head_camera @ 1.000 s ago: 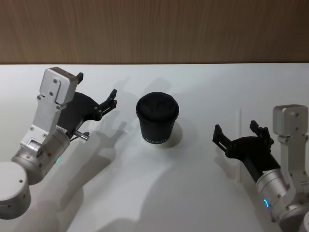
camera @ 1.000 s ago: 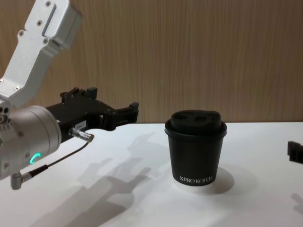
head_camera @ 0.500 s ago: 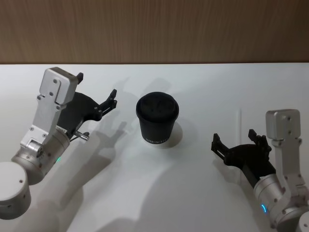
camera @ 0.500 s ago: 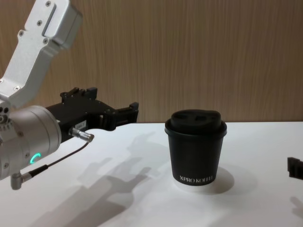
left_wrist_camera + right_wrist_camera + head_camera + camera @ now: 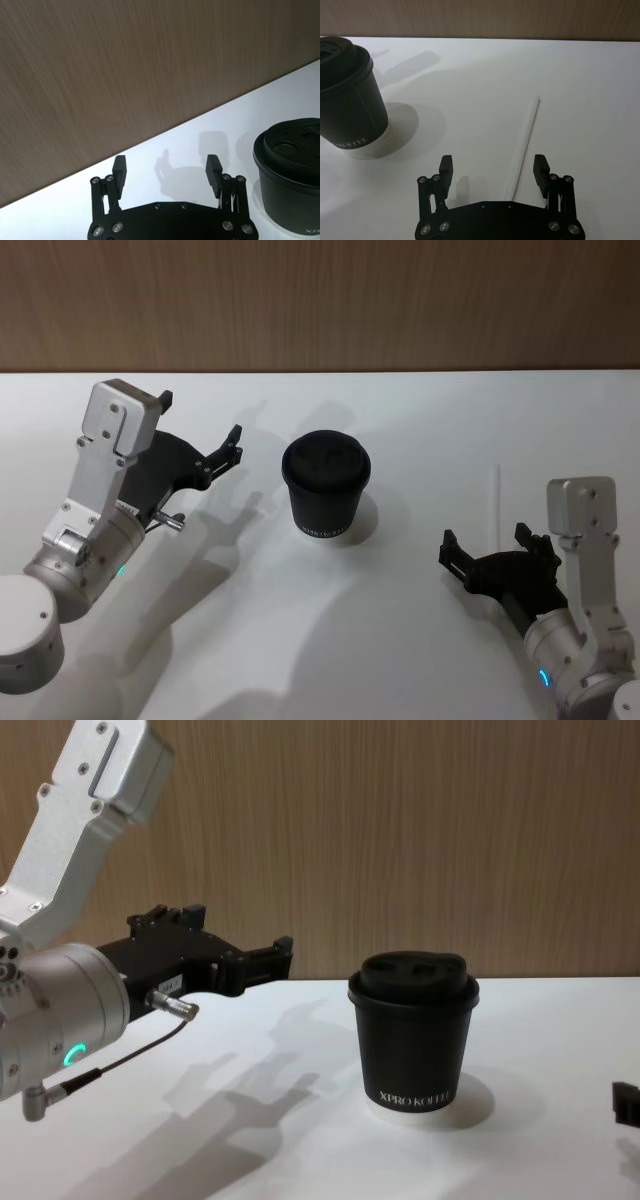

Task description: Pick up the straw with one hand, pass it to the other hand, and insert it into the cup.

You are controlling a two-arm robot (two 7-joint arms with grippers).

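On the table (image 5: 420, 420), cup (image 5: 326, 487) off to one side of the right hand (image 5: 493, 162), spread wide. Left hand (image 5: 166, 164) wide too, nearer the cup. Straight ahead, inside the right's gap: straw (image 5: 526, 144), flat, long axis running away from the palm.

White capitals are running round the cup (image 5: 414, 1030) just above its base, reading "XPRO KOFF" in the chest view before curving out of sight, while the left wrist view is catching just "XP".
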